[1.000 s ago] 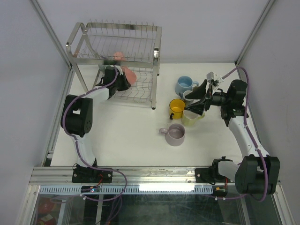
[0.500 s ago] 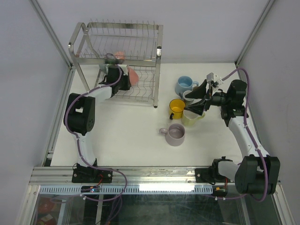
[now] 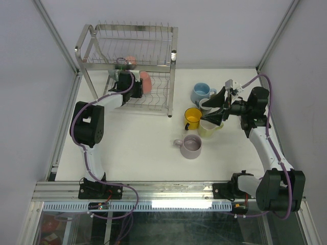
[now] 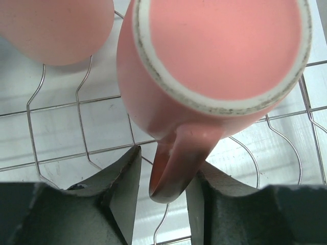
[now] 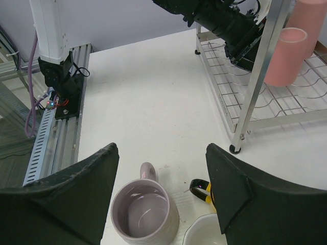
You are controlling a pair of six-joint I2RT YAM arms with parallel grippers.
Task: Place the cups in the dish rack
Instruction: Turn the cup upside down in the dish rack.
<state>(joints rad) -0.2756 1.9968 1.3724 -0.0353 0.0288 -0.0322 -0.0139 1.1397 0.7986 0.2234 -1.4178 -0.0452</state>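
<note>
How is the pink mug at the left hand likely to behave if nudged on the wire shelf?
The pink mug looks like glazed ceramic: probably rigid, smooth, chip-prone against the dish rack wires. Base-up on wires, it may rock or tip if nudged. Its handle, between the fingers of the left hand, seems the surest hold.

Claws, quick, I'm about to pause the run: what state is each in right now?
Left claw: open, astride the handle of the pink mug, not clamped.
Right claw: open, holding nothing.
</note>
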